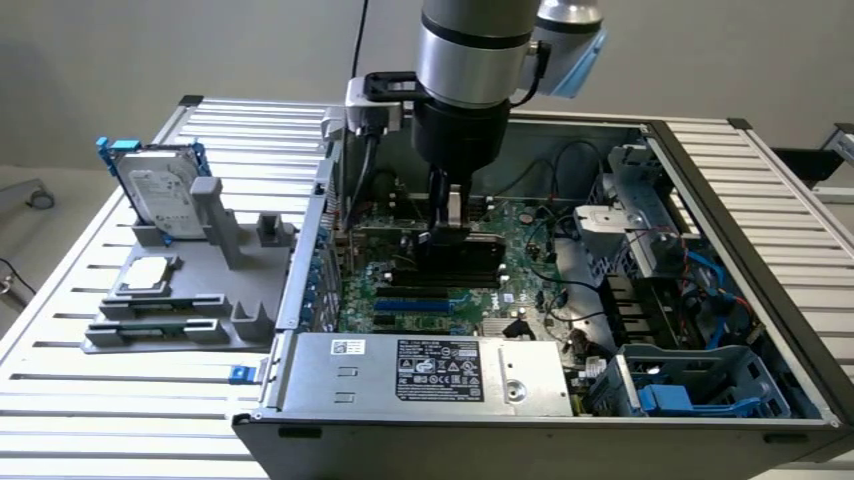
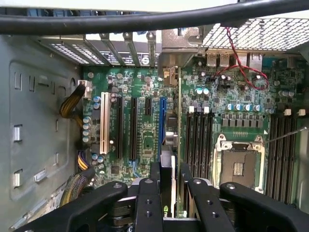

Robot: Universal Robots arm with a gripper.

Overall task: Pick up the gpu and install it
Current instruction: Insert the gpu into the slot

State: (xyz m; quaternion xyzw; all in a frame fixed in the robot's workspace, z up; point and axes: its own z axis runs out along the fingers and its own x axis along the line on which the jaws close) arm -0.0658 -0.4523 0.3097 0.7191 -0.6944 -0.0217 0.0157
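Exterior view: high, oblique, into open case [image 1: 785, 320]. Wrist view: close, seemingly square-on to motherboard [image 2: 145, 145]; 2 views share it.

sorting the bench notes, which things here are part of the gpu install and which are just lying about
In the job: gpu, gripped by the pincer; motherboard slots inside the open case.
Lying about: hard drive and memory sticks on the grey holder beside the case.

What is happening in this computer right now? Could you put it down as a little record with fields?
hand: shut on the gpu
gpu pose: standing on edge inside the open computer case, at the motherboard
seated in slot: cannot tell
outside the case: hard drive upright in a grey holder
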